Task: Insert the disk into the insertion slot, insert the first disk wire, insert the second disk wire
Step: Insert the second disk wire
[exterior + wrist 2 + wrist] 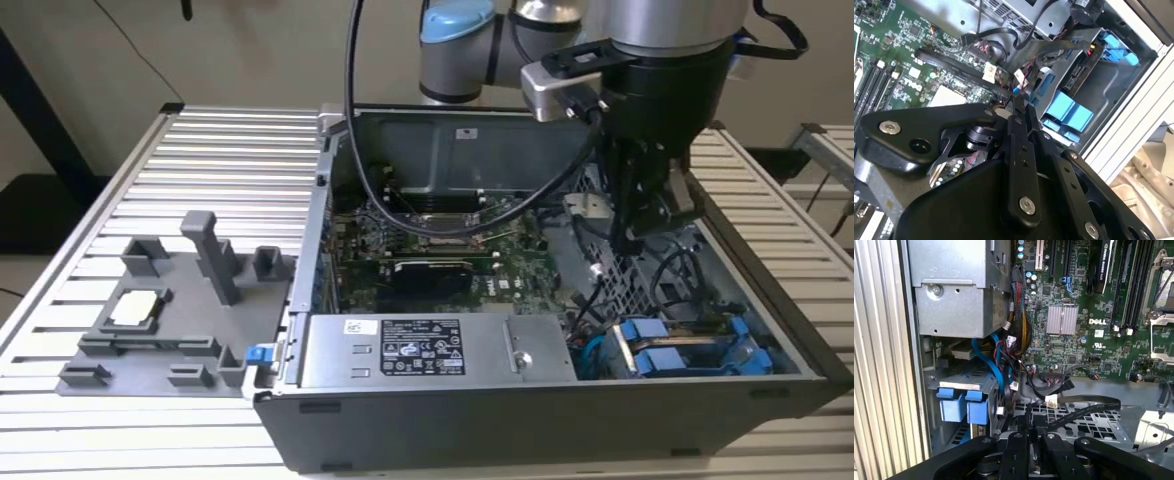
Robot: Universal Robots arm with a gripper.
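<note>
Claw (650, 222): we see it pressed nearly together, gripping something thin.
Disk (687, 347): below it, already seated in the bay.
Wires (1051, 401): we judge them light, floppy; pinch the stiff plug.

Disk (687, 352) in slot (627, 300) (inside case (534, 420)).

Printed sticker (422, 346) on power supply (534, 350), lettering on motherboard (1079, 342)

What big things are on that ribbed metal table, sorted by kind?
Open grey metal computer case: 1
Silver power-supply box with black-and-white sticker, inside the case: 1
Grey plastic fixture tray with upright posts: 1
Total: 3
</note>
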